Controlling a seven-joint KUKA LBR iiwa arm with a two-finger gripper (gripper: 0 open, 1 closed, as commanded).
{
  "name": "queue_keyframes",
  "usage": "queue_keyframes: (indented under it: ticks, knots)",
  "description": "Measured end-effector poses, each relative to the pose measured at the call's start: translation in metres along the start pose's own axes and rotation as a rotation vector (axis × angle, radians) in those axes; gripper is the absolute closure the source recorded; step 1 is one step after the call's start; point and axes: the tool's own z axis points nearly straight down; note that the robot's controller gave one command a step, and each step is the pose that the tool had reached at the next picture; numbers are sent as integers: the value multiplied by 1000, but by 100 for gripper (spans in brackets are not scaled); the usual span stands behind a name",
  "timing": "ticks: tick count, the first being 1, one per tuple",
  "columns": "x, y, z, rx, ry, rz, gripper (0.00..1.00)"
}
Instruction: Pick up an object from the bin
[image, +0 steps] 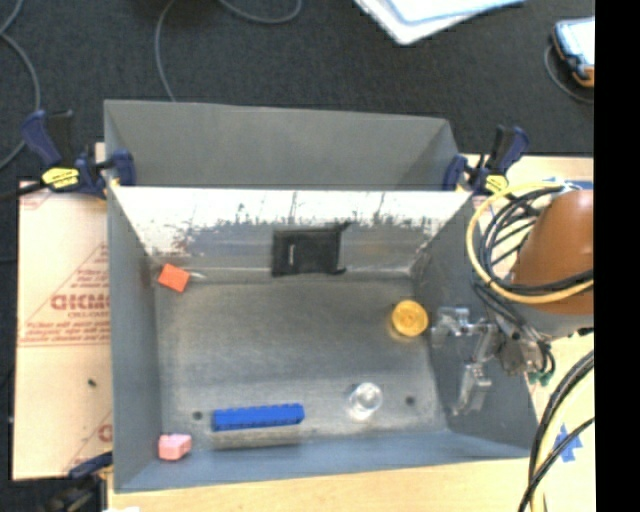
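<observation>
Hovering with fingers spread and empty, the gripper (460, 358) is seen mid-approach; a shift and descent around the yellow disc (408, 319) just beside them is judged needed next.

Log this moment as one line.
gripper: open, empty, by bin view-right wall | nearest: yellow disc | also: blue bar, orange cube | pick: not yet done

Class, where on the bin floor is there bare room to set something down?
The wide middle, bordered by orange cube, black block, yellow disc and blue bar. Tighter at the right, near the pincer and clear cap.
</observation>
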Motion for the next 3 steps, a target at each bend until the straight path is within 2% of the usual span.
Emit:
queue_keyframes:
  ticks: [1, 2, 3]
  knots:
    - [-2, 1, -4, 2, -8, -5, 0]
    - [-21, -10, 66, 0, 3, -1, 0]
    - [-54, -4, 74, 2, -14, 24, 0]
